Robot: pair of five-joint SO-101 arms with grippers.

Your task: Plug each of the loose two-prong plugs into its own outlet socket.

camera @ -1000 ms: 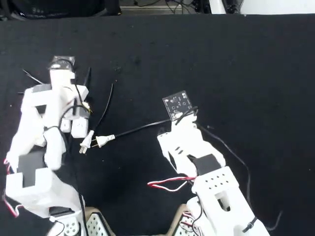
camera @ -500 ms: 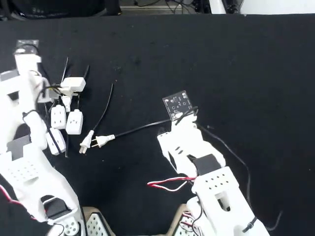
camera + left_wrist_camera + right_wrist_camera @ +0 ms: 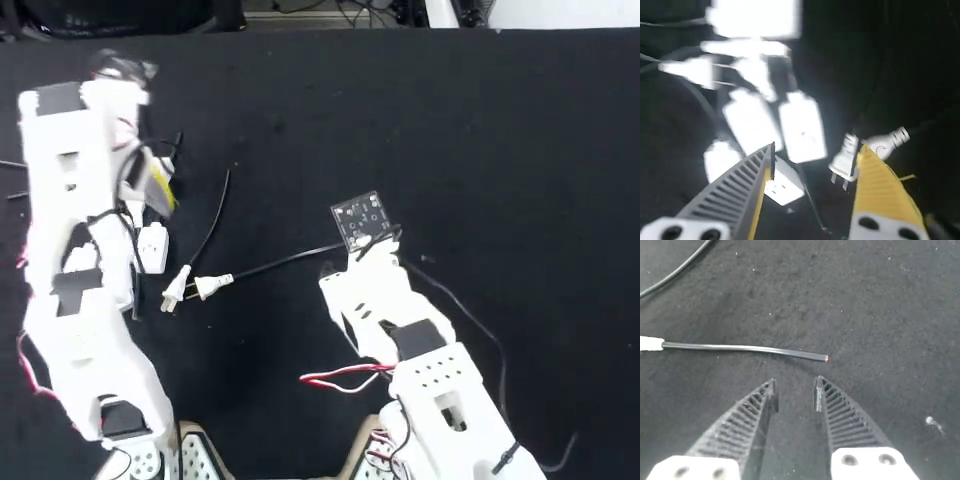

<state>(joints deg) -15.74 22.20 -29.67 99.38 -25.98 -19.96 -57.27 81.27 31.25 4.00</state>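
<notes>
Step in hand, judged: approach to loose plug; plug lies on desk near outlet sockets, prongs free; left end effector spread, empty, above sockets; right end effector slightly parted, empty, low over desk; next: pinch plug body, align prongs to slots.

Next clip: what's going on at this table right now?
Two arms sit at a black table. The left gripper hangs open above a cluster of white outlet sockets, holding nothing. Two loose two-prong plugs lie on the table beside the sockets, not plugged in. The right gripper is open too, low over the table just short of the bare end of a black cord, gripping nothing.
</notes>
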